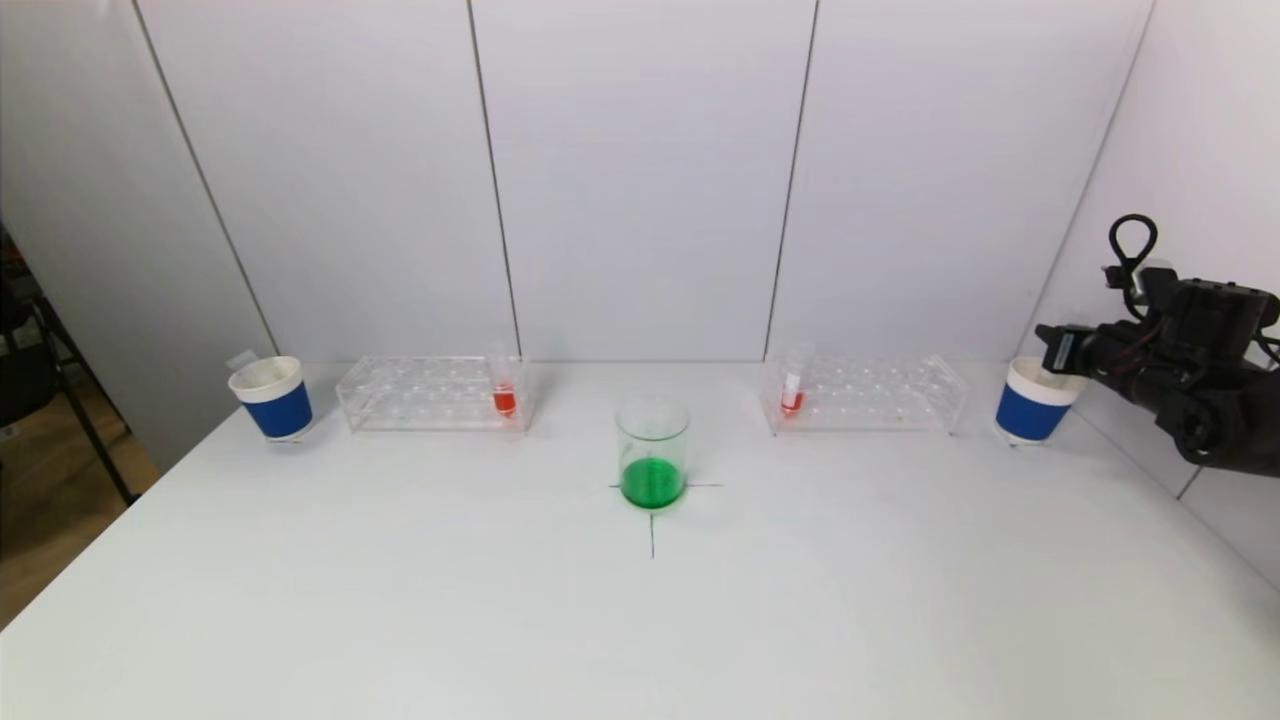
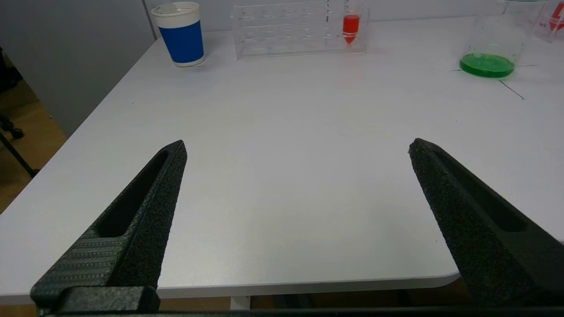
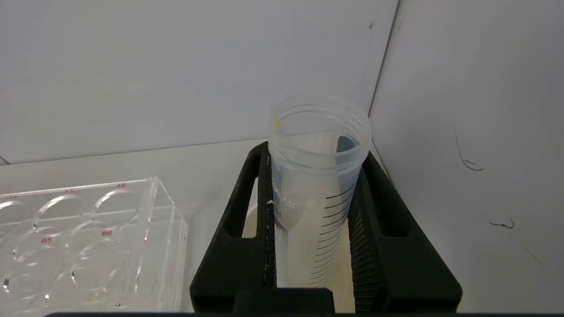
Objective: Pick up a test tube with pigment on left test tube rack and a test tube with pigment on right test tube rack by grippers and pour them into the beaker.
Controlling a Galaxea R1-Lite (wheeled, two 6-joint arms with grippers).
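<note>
Two racks (image 1: 433, 393) (image 1: 865, 392), one red-filled tube each (image 1: 504, 392) (image 1: 792, 393); one beaker (image 1: 652, 452) between, green inside. Two blue cups (image 1: 272, 398) (image 1: 1034, 402). Right gripper (image 3: 312, 193) clenched on an empty tube (image 3: 318, 176) above right cup; left gripper (image 2: 297, 147) spread wide, near table edge

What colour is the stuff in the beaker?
Green, pooled at the bottom of the beaker; clearest in the head view.

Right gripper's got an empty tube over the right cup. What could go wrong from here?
1. The right gripper is shut on the empty test tube above the right cup; released off-centre, it may catch the rim.
2. The beaker already holds green liquid; a hasty pour could splash.
</note>
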